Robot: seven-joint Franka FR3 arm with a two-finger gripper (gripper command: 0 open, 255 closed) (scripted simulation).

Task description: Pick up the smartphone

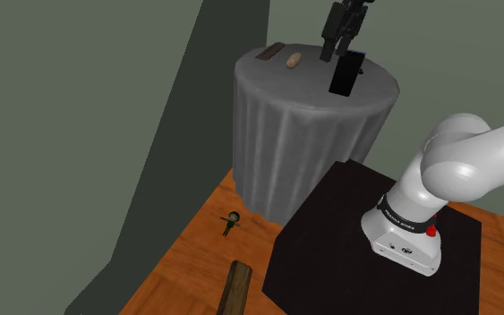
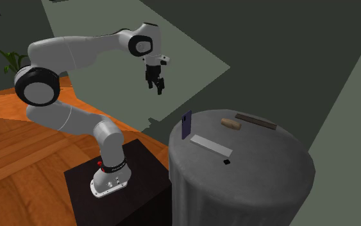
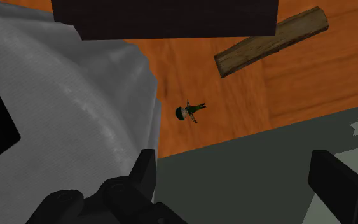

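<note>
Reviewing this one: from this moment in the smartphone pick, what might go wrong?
1. The smartphone stands on edge right at the rim of the cloth-covered table; a nudge from the fingers might tip it over or off the rim.
2. The gripper, open, hangs beside the table over the floor; coming straight down, it would likely miss the smartphone or catch the cloth.

end effector (image 1: 337, 50): upper part runs off the shoulder view's top edge.
plank (image 1: 234, 288): near end cut by the bottom edge.
floor figure (image 1: 232, 221): too small to identify.
black speck (image 2: 226, 164) on bench (image 2: 268, 160): too small to tell.
plant (image 2: 7, 59): partly behind arm (image 2: 76, 50).
</note>
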